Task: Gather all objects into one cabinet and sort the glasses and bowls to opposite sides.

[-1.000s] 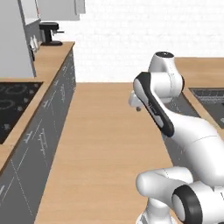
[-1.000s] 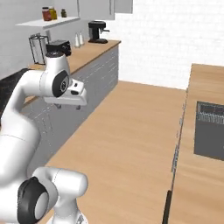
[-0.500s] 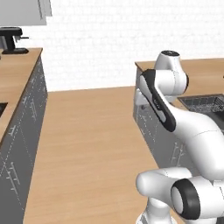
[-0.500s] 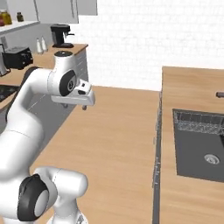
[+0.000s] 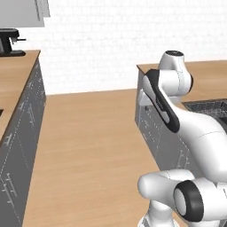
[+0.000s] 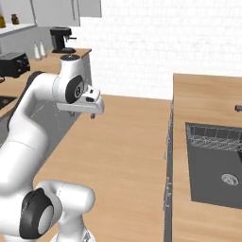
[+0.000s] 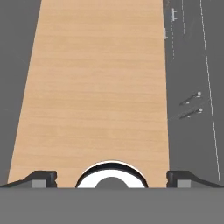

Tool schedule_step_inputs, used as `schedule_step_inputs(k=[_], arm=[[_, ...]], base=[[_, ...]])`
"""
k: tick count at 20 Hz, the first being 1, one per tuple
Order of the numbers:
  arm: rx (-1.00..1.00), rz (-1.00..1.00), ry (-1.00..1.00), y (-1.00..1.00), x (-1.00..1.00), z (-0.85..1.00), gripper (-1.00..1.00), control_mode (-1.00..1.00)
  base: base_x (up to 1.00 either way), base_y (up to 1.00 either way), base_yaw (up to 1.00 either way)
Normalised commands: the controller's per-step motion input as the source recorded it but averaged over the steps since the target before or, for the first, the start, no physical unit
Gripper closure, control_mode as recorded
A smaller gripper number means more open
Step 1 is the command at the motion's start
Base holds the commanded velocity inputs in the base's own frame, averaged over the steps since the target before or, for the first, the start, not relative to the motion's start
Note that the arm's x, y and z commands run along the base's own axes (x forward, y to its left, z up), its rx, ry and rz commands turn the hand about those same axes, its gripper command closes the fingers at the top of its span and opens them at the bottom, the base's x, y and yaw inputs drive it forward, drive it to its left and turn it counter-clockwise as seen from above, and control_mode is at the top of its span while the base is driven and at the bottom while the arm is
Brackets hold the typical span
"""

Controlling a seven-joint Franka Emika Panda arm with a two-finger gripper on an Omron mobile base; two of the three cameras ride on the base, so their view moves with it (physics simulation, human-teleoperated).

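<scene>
Gripper [image 7: 112,177]: jaws spread wide, nothing between the fingertips [image 7: 41,178]; it points down at bare wooden floor [image 7: 96,87].
Arm: folded high over the base, hand [image 6: 87,101] carried level above the aisle between the two counter runs.
Near surroundings: grey drawer fronts [image 7: 192,78] run just beside the floor strip; an island counter with a sink [image 6: 215,165] and wire rack [image 6: 212,138] stands on the robot's right.
Farther out: coffee machine [image 6: 60,38], two white bottles [image 6: 38,49] and a toaster [image 6: 13,62] on the left counter; wall cabinet [image 6: 56,12] above them.
Task things: mugs and bowls are not visible from here.
Step in hand: probably driving to find them.
Doing it well: keep the arm tucked and jaws open while the base turns, stop square to the island counter, then reach.
</scene>
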Motion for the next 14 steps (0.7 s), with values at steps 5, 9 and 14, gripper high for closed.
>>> schedule_step_inputs(k=[5, 9, 14], arm=[[0.0, 0.0, 0.0, 0.0, 0.0, 0.0, -1.0, 1.0], [0.0, 0.0, 0.0, 0.0, 0.0, 0.0, -1.0, 1.0], [0.0, 0.0, 0.0, 0.0, 0.0, 0.0, -1.0, 1.0]], base=[[0.51, 0.13, -0.3], [0.26, 0.01, -0.82], [0.02, 0.04, -0.92]])
